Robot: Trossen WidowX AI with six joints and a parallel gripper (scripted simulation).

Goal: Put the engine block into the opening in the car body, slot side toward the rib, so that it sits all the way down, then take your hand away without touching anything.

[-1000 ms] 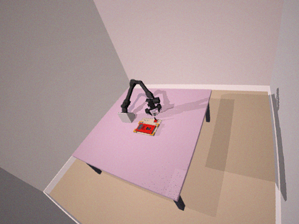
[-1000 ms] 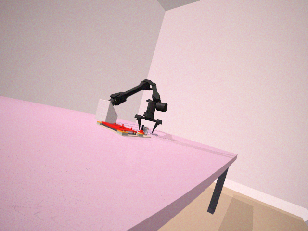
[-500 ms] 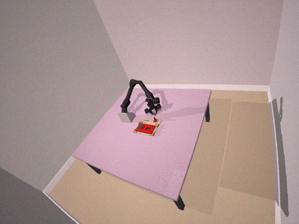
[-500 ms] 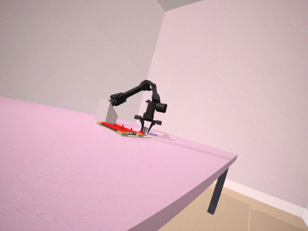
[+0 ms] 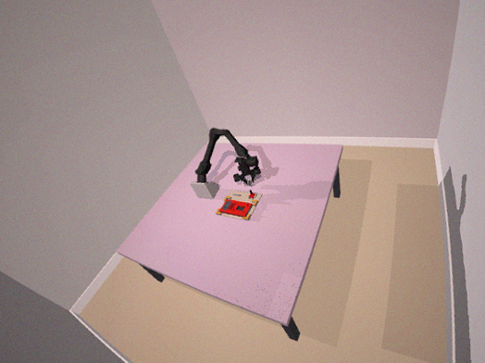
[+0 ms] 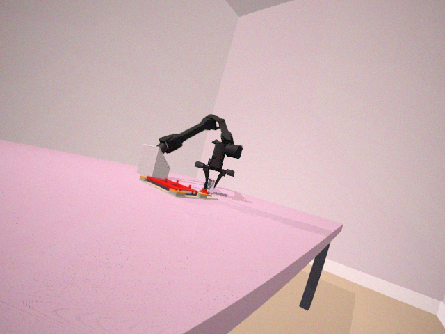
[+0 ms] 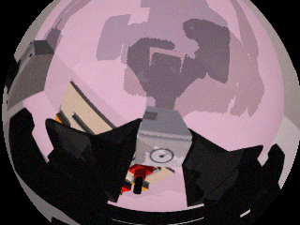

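Observation:
My gripper (image 5: 248, 182) (image 6: 211, 187) (image 7: 160, 126) is shut on the grey engine block (image 6: 210, 184) (image 7: 164, 130). The block has a ring mark on one face and a dark rectangular notch on another, both visible in the wrist view. In the exterior view it appears a little above the table, just above the right end of the board. The red car body (image 5: 234, 210) (image 6: 163, 181) lies flat on the beige board (image 5: 240, 193) (image 7: 82, 104), nearer the top camera than the gripper. Dark recesses show in the body; the rib cannot be made out.
A red piece with a black upright peg (image 5: 251, 195) (image 6: 203, 191) (image 7: 141, 171) stands on the board's corner, close beside the held block. A grey slanted block (image 5: 205, 189) (image 6: 147, 161) (image 7: 31, 80) stands by the arm's base. Orange corner pieces surround the car body.

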